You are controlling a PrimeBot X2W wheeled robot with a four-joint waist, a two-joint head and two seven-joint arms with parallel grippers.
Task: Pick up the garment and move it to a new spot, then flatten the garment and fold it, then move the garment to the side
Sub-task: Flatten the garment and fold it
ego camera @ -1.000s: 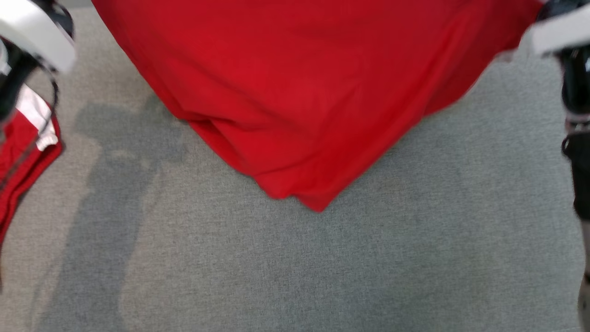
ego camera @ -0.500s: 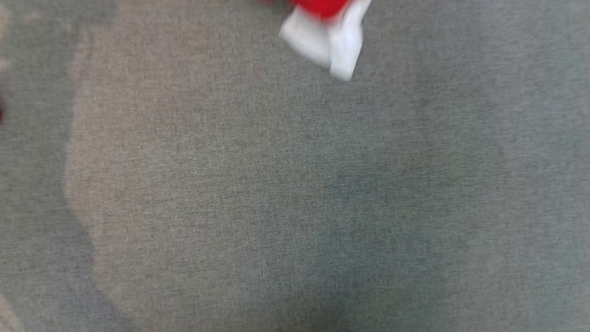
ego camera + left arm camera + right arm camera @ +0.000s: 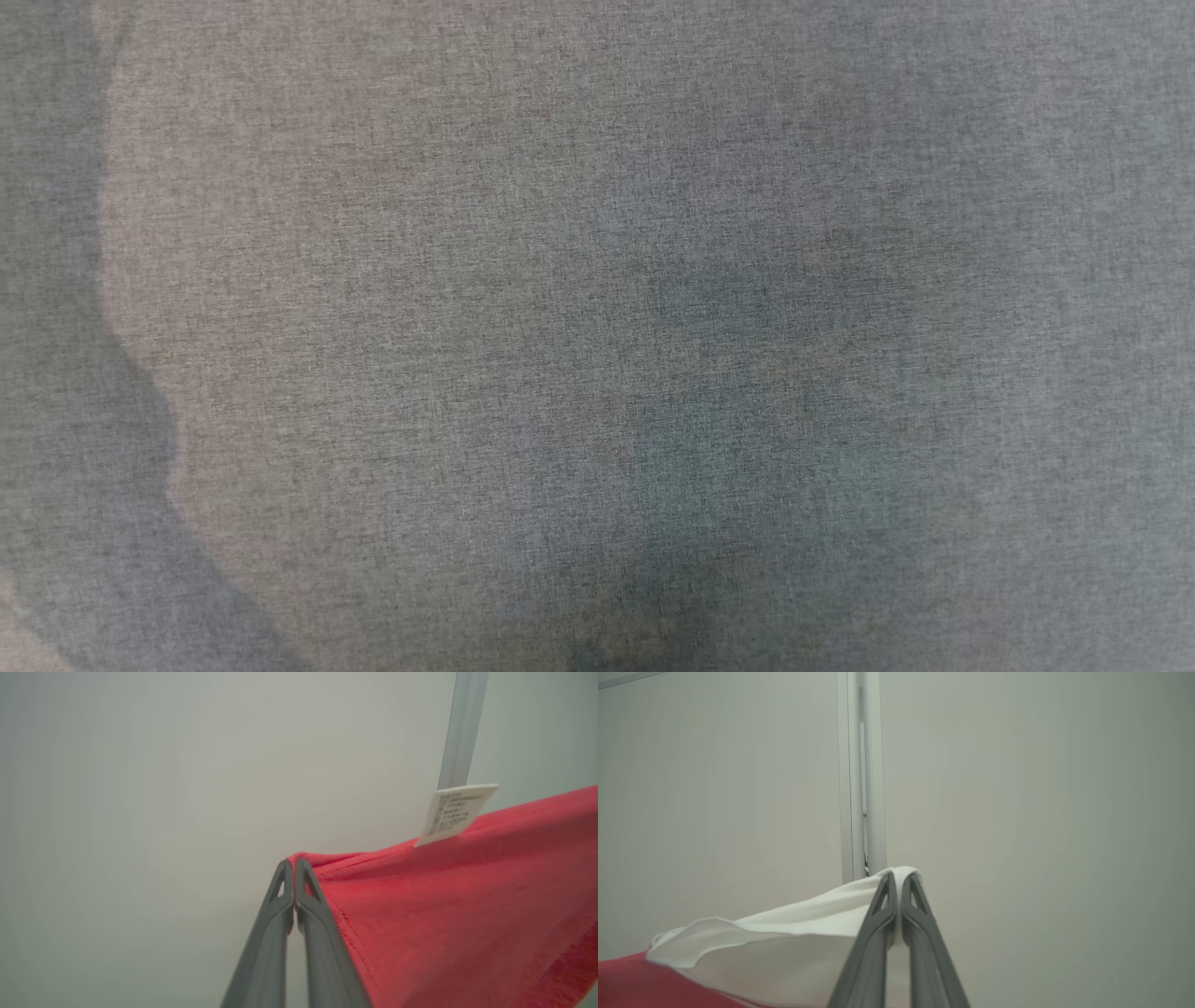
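Where red cloth draped across the head view a second ago, a grey woven surface (image 3: 597,280) now lies under soft shadows. In the left wrist view, the left gripper (image 3: 294,864), fingers pinched together, clamps a stitched corner of the red garment (image 3: 444,914), which stretches taut to the right. A white care label (image 3: 455,812) stands up from its upper edge, and behind it a pale strip (image 3: 462,728) runs up a blank wall (image 3: 140,788). In the right wrist view, the right gripper (image 3: 899,877), likewise clenched, grips a white section (image 3: 784,938) of the same garment, with red cloth at the lower left corner. Beyond, a white vertical frame (image 3: 859,765) splits the wall. The garment is held at two points, one in each gripper.
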